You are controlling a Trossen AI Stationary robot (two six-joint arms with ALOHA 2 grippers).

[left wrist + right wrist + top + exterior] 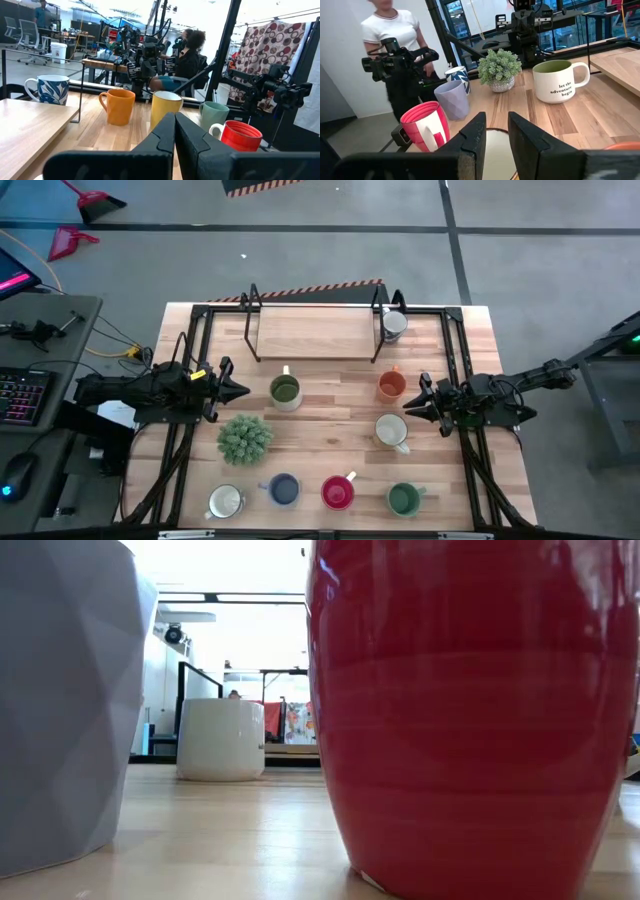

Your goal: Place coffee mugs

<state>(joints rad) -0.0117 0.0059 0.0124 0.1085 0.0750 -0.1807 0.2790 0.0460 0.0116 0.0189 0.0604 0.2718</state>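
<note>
Left pincer (243,391) hovers over the left-middle of the table (330,415), tips toward centre; its fingers are pressed together with nothing held, seen in the left wrist view. Right pincer (408,405) sits at the right-middle, tips toward centre; its fingers stand slightly apart with a narrow gap and hold nothing.

Mugs: white mug with olive inside (285,390) is just right of the left pincer. Orange mug (391,385) and cream mug (391,432) are just beside the right pincer's tips, far and near of them. Patterned white-and-blue mug (394,324) stands at the far right, at the end of the wooden shelf (315,332).

Near row, left to right: white mug (225,501), blue-grey faceted mug (283,488), red mug (337,492), dark green mug (403,499).

Bushy plant (245,438) sits near-left of centre, between the olive-lined mug and the near row.
</note>
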